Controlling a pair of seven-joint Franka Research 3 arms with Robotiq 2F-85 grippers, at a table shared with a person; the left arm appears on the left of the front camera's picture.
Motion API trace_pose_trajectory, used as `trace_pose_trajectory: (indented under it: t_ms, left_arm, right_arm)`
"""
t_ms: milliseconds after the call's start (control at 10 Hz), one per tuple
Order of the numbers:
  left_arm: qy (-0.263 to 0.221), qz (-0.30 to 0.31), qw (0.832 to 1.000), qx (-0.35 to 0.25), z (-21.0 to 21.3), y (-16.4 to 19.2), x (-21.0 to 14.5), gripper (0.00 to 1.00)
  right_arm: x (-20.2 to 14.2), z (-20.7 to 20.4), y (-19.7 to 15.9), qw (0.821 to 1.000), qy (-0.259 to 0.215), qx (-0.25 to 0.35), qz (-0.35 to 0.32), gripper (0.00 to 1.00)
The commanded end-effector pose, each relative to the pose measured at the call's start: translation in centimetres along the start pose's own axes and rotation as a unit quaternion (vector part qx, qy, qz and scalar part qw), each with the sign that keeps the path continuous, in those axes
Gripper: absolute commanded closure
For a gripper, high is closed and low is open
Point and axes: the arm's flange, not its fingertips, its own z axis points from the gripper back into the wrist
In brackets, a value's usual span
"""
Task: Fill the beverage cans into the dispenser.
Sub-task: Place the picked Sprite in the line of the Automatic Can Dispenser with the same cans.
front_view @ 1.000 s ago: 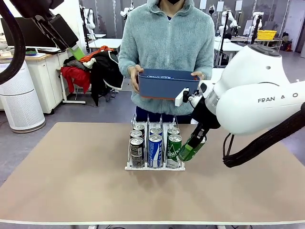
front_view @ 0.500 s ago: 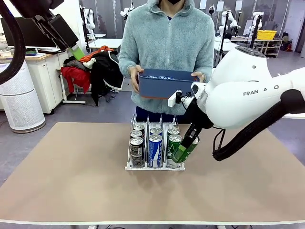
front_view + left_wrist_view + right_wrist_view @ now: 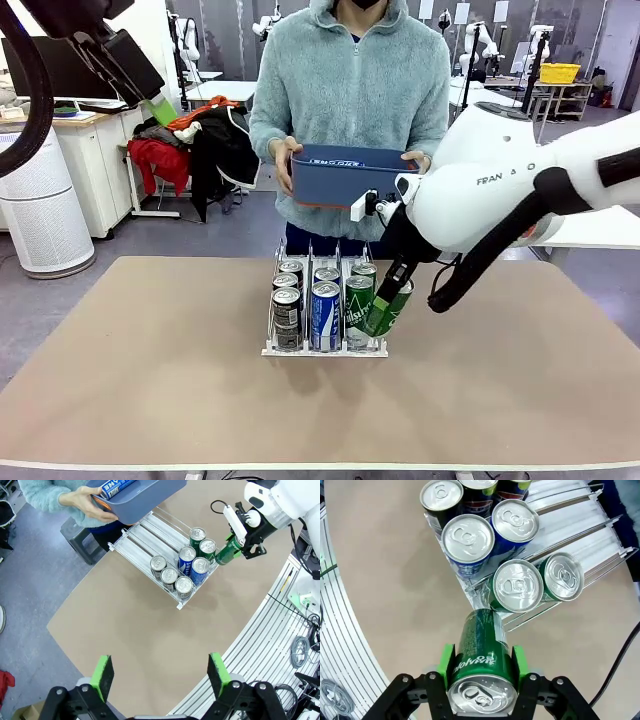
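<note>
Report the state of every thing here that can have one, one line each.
Right gripper, shut on the green can.
Green can, tilted, by the dispenser's right front corner.
Left gripper, open, high above the table.
Dispenser, seven cans upright at its front, three in the left lane, two in each other lane; rear bare.
Blue bin, held up by the person behind the dispenser.

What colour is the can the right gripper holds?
Green with white lettering; the can shows best in the right wrist view.
</note>
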Motion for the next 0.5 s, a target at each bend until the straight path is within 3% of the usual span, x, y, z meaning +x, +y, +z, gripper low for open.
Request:
trace_pose_trajectory:
  t_ms: [0,400]
  left_arm:
    - [0.002,0.0,1.0,-0.003,0.0,0.1,-0.2,0.0]
    - [0.002,0.0,1.0,-0.003,0.0,0.1,-0.2,0.0]
  right_arm:
    - [1.4,-0.2,-1.5,0.999,-0.034,-0.005,0.007,0.42]
    - [2.8,-1.4,-1.8,0.999,-0.039,-0.007,0.031,0.42]
